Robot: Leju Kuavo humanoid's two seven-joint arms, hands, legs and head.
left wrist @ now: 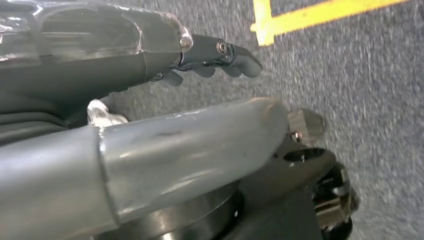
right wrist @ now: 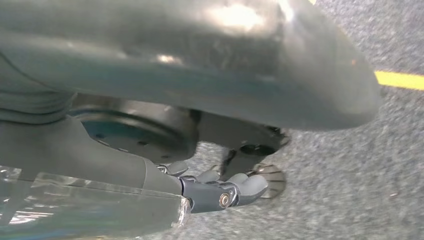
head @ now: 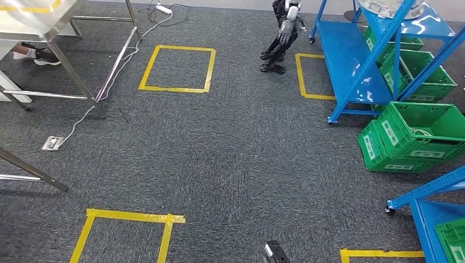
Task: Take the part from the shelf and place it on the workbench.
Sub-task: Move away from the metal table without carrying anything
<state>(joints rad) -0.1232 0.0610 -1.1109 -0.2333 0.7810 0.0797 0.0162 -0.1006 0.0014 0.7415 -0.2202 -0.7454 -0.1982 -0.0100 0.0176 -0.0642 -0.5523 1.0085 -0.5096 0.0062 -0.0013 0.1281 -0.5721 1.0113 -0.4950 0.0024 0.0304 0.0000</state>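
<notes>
A blue shelf (head: 351, 60) stands at the far right in the head view. On its top level lies a round silvery part (head: 386, 6), cut off by the picture's edge. The metal workbench (head: 38, 24) is at the far left, seen from above with its legs on the carpet. My left hand (left wrist: 125, 65) hangs over the grey carpet, its thumb and fingers (left wrist: 220, 52) apart with nothing between them. My right hand (right wrist: 100, 170) also hangs over the carpet, with its fingertips (right wrist: 240, 187) slightly curled and holding nothing.
Green crates (head: 417, 137) sit on the floor by the shelf, and a second blue shelf (head: 433, 219) is near right. Another humanoid robot (head: 282, 35) stands far ahead. Yellow tape squares (head: 178, 68) mark the carpet. A cable and floor socket (head: 52, 143) lie left. A person's shoes (head: 38, 55) show under the bench.
</notes>
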